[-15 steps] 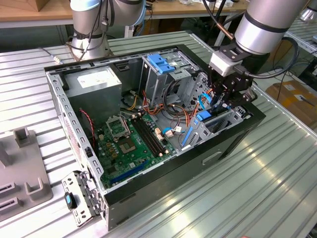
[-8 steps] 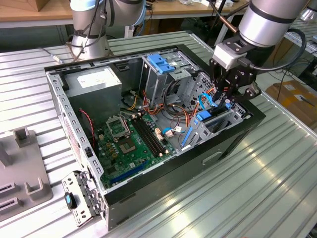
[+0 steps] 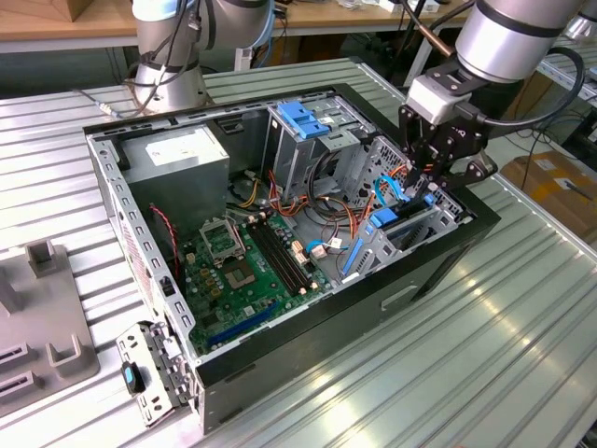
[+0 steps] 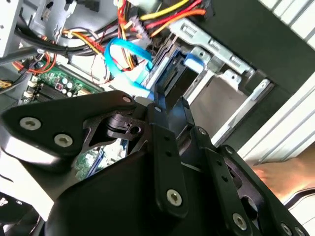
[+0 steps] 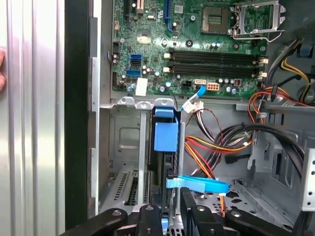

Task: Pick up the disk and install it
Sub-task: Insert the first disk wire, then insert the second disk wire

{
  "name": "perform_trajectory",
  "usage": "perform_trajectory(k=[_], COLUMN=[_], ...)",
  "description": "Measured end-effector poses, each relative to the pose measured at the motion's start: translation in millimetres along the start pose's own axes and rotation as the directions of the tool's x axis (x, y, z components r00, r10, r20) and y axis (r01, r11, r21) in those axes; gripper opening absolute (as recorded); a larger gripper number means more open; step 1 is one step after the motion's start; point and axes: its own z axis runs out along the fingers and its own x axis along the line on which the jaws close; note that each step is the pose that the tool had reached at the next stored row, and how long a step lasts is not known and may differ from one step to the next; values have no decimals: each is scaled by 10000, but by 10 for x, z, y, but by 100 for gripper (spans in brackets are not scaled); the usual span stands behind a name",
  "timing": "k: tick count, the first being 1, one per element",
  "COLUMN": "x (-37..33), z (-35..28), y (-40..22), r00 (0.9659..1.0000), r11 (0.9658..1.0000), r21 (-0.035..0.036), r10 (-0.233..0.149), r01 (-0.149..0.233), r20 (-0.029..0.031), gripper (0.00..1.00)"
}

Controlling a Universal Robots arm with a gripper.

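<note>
The disk (image 5: 168, 167) stands on edge in a narrow drive bay at the end of the open computer case (image 3: 308, 345) that lies toward the exterior view's right, showing in the first wrist view as a dark strip under a blue carrier (image 5: 166, 133) and in the second wrist view as a dark slab (image 4: 177, 81) running into the bay. The gripper (image 3: 427, 187) reaches down into that end of the case, and in both wrist views its black fingers (image 5: 189, 211) lie against the two faces of the disk, closed on its near edge (image 4: 172, 105). A flat blue cable (image 5: 197, 184) crosses just in front of the fingers, with red, yellow and black wires bundled beside the bay. Beyond the bay lies the green motherboard (image 3: 242, 271), covering part of the case floor. A grey power-supply box (image 3: 177, 154) fills the far corner of the case toward the exterior view's left, and a metal cage with a blue handle (image 3: 303, 119) stands along the far wall. The case rests on a ribbed metal worktop (image 3: 485, 355); a person's hand (image 4: 285, 177) rests on it, some way off from the case wall.
</note>
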Motion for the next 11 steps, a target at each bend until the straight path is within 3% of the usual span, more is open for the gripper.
perform_trajectory(k=[2,11], x=[1,3], z=[6,8], y=[-52,-71], r00=[10000,10000], r11=[10000,10000], r21=[-10,-11], r10=[-1,-25], r01=[1,25], r20=[0,2], gripper=[29,29])
